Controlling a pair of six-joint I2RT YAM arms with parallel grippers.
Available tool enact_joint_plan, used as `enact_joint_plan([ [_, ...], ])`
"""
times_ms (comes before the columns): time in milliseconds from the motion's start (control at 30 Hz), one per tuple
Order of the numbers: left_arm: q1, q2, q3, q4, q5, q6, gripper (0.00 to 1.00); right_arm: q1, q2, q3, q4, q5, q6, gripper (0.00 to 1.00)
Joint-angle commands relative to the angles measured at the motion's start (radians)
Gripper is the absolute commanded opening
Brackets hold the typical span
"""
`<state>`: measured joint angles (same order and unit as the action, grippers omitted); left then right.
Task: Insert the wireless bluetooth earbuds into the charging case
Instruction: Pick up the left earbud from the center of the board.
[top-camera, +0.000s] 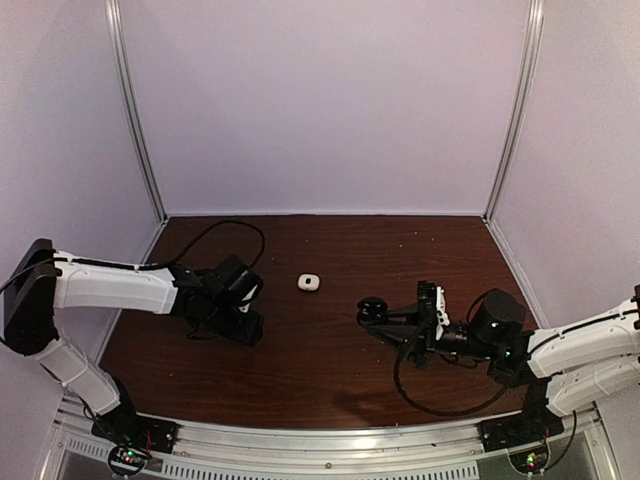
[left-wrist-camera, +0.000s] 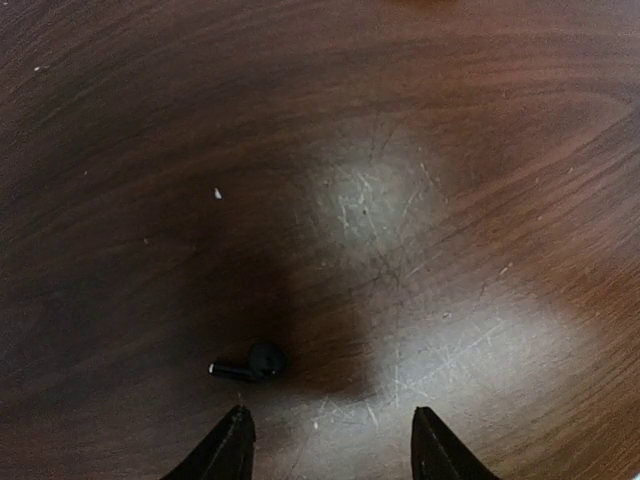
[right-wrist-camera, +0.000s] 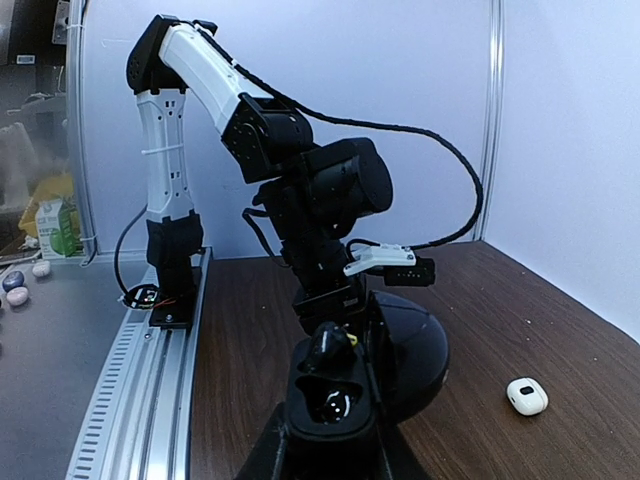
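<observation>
A black earbud (left-wrist-camera: 250, 365) lies on its side on the wood table, stem pointing left, just ahead of the left fingertip of my left gripper (left-wrist-camera: 330, 445). That gripper hangs low over the table (top-camera: 248, 326), open, with nothing between its fingers. My right gripper (top-camera: 385, 318) is shut on an open black charging case (right-wrist-camera: 335, 400), lid (right-wrist-camera: 415, 345) swung back. A dark earbud-like shape (right-wrist-camera: 328, 350) seems to sit in the far socket. The near socket shows a glossy hollow. In the top view the case (top-camera: 373, 311) is held well above the table.
A small white closed case (top-camera: 308, 283) rests mid-table between the arms, also in the right wrist view as the white case (right-wrist-camera: 527, 396). Black cables loop beside both arms. White booth walls enclose the table on three sides; an aluminium rail (top-camera: 330, 440) runs along the near edge.
</observation>
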<state>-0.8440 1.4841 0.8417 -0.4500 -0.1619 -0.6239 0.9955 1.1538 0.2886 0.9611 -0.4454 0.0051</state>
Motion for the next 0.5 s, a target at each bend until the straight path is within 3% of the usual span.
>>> enact_joint_plan([
  [0,0.006,0.112,0.105,-0.124,0.022,0.163,0.55,-0.009,-0.014,-0.009,0.015,0.003,0.027,0.00],
  [467,0.077,0.242,0.212,-0.192,0.012,0.339,0.47,-0.014,-0.037,-0.026,0.006,0.018,0.025,0.00],
])
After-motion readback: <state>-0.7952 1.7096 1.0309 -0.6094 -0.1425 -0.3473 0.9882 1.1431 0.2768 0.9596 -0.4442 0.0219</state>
